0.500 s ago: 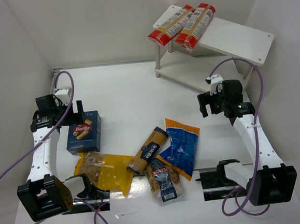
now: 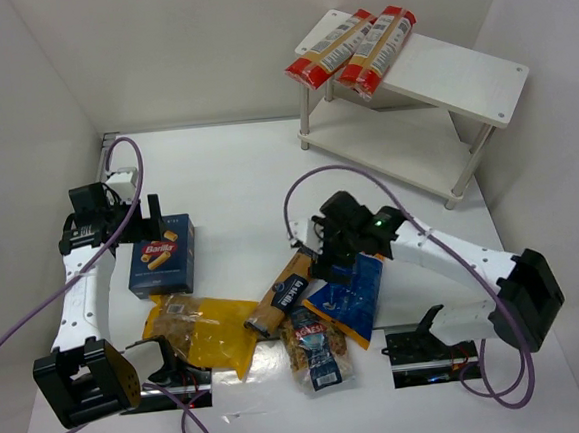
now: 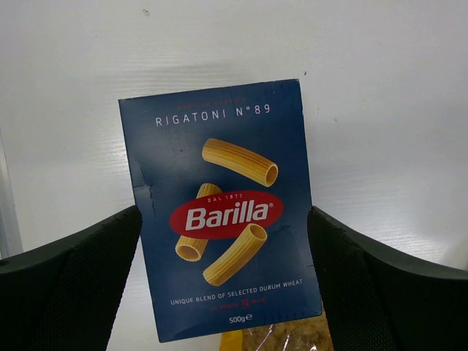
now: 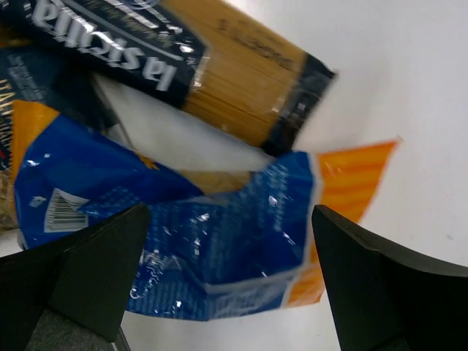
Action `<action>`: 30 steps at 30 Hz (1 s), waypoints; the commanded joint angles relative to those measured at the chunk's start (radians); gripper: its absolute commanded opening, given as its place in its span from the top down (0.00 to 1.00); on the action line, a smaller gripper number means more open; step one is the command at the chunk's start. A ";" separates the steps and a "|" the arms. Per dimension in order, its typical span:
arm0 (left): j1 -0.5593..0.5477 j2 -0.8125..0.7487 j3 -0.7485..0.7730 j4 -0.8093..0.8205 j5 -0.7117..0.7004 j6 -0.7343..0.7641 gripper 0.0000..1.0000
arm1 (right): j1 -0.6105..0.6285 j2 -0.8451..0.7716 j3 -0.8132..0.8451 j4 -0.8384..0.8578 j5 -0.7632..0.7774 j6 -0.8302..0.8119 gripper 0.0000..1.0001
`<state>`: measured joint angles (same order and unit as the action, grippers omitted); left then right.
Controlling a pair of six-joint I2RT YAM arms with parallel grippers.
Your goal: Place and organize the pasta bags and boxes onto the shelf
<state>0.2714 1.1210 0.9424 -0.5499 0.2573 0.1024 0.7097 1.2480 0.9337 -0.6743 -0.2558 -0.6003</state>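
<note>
The dark blue Barilla box (image 2: 160,257) lies flat on the table. My left gripper (image 2: 155,225) hovers over its far edge, open, with a finger on each side of the box (image 3: 219,146) in the left wrist view (image 3: 224,217). My right gripper (image 2: 331,258) is open and empty just above the blue bag with orange top (image 2: 358,291), whose crumpled top lies between the fingers (image 4: 230,216). The long tan-and-navy pack (image 2: 285,292) lies beside that bag (image 4: 183,245). The yellow bag (image 2: 203,329) and the small clear blue-labelled bag (image 2: 318,350) lie near the front. Two long red-ended packs (image 2: 331,48) (image 2: 379,51) lie on the white shelf (image 2: 449,74).
The shelf's lower board (image 2: 384,144) is bare. White walls close in the left, back and right sides. Purple cables loop from both arms. The yellow bag's edge shows just under the box's near end (image 3: 285,340).
My right arm has swung from beside the shelf down and left to the pile, and now hangs over the blue bag. The left arm and the box have not moved.
</note>
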 commanded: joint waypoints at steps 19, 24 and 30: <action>-0.005 0.036 -0.010 0.024 -0.044 0.031 0.01 | 0.203 0.306 0.046 0.242 0.073 -0.414 0.00; -0.005 0.045 -0.010 0.024 -0.055 0.031 0.01 | 0.203 0.349 0.056 0.275 -0.008 -0.457 0.00; -0.005 0.063 -0.001 0.024 -0.055 0.031 0.01 | 0.203 0.427 0.047 0.331 -0.026 -0.504 0.00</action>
<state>0.2714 1.1770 0.9421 -0.5468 0.2058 0.1074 0.9100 1.6386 0.9504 -0.4156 -0.2398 -1.0573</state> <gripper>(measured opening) 0.992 0.999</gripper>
